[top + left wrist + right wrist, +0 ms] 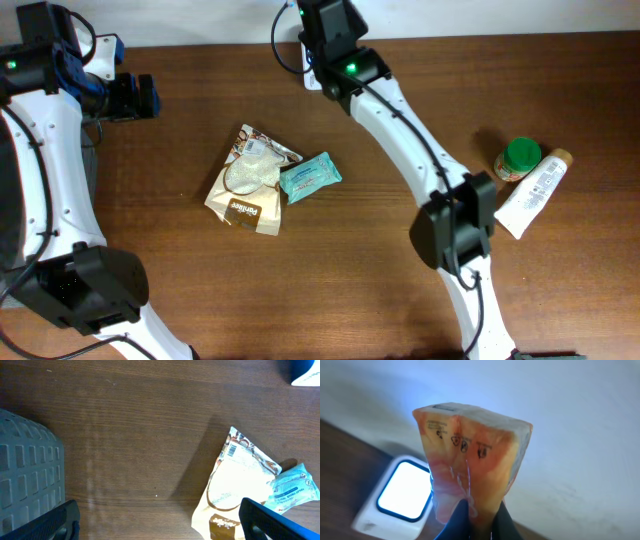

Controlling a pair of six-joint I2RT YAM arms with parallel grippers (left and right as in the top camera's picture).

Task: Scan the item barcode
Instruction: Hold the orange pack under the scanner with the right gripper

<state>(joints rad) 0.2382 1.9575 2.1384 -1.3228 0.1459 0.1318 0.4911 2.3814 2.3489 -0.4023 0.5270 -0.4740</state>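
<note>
Now our right gripper [479, 515] pinches the orange packet [470, 455] near the lit scanner [402, 492], left gripper [160, 522] gaping empty; next we likely must angle the packet toward the glow.

A crinkled orange packet [470, 455] stands upright in the air beside the white scanner [402, 492], whose window glows, at the table's far edge.

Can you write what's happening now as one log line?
right gripper: shut on packet, near lit scanner | left gripper: open, empty | pouch, wipes: on table
</note>
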